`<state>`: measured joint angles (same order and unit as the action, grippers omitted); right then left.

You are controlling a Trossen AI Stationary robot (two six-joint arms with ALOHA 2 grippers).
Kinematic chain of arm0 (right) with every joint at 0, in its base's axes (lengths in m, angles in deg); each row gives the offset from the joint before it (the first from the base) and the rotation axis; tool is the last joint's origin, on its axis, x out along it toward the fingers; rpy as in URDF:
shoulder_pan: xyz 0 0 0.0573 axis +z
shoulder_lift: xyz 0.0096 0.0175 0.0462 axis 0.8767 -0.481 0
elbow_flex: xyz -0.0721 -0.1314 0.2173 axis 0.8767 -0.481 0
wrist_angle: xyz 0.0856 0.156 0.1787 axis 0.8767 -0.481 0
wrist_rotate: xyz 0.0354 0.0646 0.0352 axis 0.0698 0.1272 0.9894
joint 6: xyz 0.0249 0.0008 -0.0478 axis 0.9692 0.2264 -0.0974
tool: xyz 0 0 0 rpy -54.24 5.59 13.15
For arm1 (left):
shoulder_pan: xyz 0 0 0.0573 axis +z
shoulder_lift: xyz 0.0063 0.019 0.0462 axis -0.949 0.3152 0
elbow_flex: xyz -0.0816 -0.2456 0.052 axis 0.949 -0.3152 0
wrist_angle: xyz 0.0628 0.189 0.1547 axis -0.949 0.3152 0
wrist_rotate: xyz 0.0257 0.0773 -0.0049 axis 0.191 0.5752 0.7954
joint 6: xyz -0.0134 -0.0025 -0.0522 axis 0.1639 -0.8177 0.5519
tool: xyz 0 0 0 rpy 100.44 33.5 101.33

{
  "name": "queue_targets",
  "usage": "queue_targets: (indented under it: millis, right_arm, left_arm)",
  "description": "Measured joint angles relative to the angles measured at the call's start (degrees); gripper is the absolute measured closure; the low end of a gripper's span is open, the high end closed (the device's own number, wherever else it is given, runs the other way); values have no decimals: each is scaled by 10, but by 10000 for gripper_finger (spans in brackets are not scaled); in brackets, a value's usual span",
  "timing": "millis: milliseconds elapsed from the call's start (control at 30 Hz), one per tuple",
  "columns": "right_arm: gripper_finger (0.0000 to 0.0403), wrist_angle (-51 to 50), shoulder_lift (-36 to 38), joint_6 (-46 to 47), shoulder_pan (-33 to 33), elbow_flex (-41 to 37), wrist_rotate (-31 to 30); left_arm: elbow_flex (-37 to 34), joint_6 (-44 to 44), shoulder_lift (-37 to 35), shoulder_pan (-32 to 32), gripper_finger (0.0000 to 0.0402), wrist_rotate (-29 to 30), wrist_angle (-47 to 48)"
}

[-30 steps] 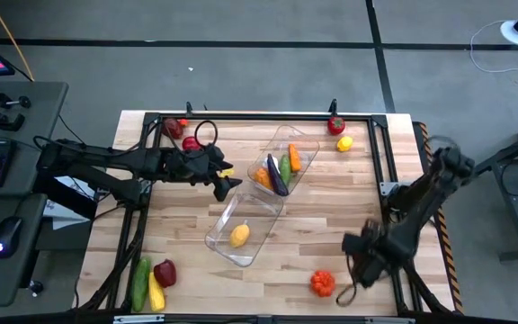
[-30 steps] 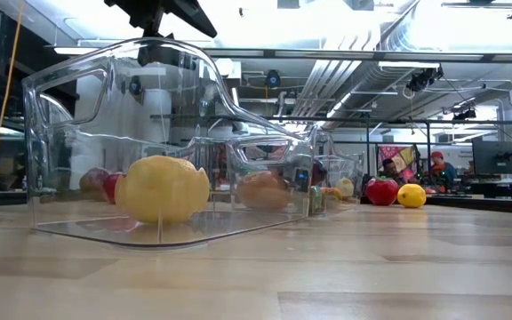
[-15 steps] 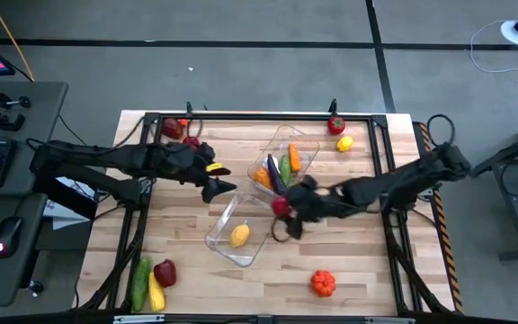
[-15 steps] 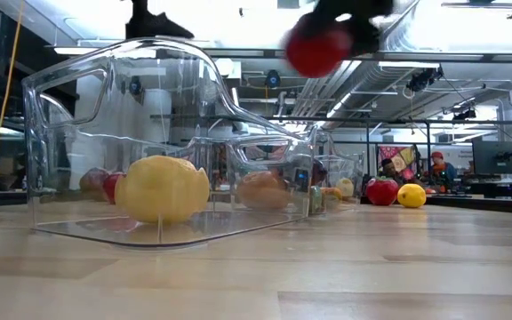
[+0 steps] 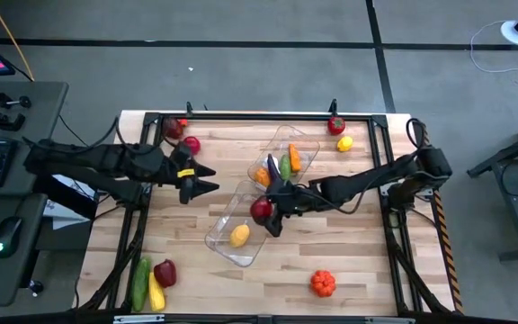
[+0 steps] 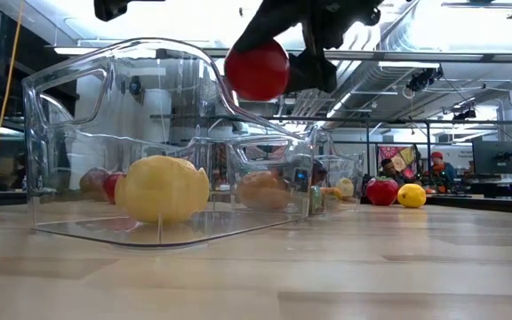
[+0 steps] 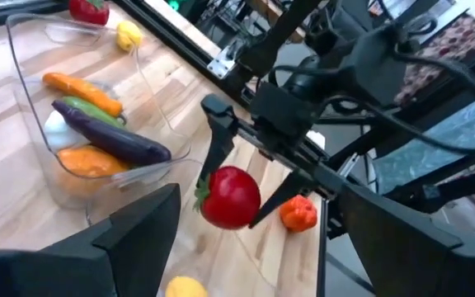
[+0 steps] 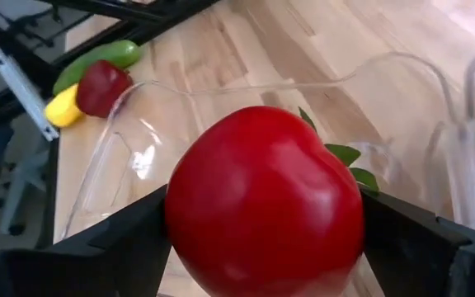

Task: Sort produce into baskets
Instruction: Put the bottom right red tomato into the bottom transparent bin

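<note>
My right gripper point(image 5: 268, 210) is opening around a round red fruit with green leaves point(image 5: 259, 211) and holds it above the far end of the near clear bin point(image 5: 226, 241). It also shows in the low view point(image 6: 257, 69). A yellow piece point(image 5: 239, 236) lies on that bin's floor. The far clear bin point(image 5: 306, 144) holds a carrot, a cucumber, a purple eggplant point(image 5: 277, 175) and other pieces. My left gripper point(image 5: 207, 181) is open and empty, left of both bins. My right gripper has the red fruit's two opposite sides point(image 8: 190, 216) between its two fingers point(image 8: 130, 239). The fingers reach in from the table's right side, slanting a little downward. The fruit is lifted clear above the near bin, and its green leaves point(image 8: 336, 153) point sideways.
A red tomato point(image 5: 335, 125) and a lemon point(image 5: 344, 143) lie at the far right. An orange pumpkin point(image 5: 322, 283) lies at the near right. A cucumber point(image 5: 141, 279), a dark red piece point(image 5: 164, 272) and a yellow piece point(image 5: 156, 292) lie at the near left. Red fruits point(image 5: 190, 144) lie at the far left.
My right gripper has swung from the table's near right corner toward the left, and now holds the red fruit above the near bin. My left gripper has drawn back toward the table's left edge, away from the bins.
</note>
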<state>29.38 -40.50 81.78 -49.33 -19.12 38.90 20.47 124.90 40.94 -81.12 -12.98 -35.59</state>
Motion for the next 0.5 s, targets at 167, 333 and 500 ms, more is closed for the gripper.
queue_targets:
  millis: [167,333,500]
  right_arm:
    - [71,15,-1,-26,1,0,35]
    - [43,16,-1,-26,1,0,42]
    - [11,12,-1,-45,0,9,31]
  left_arm:
    - [0,7,3,-12,80,3,1]
    - [0,10,3,-15,80,10,1]
    - [0,10,3,-15,80,12,1]
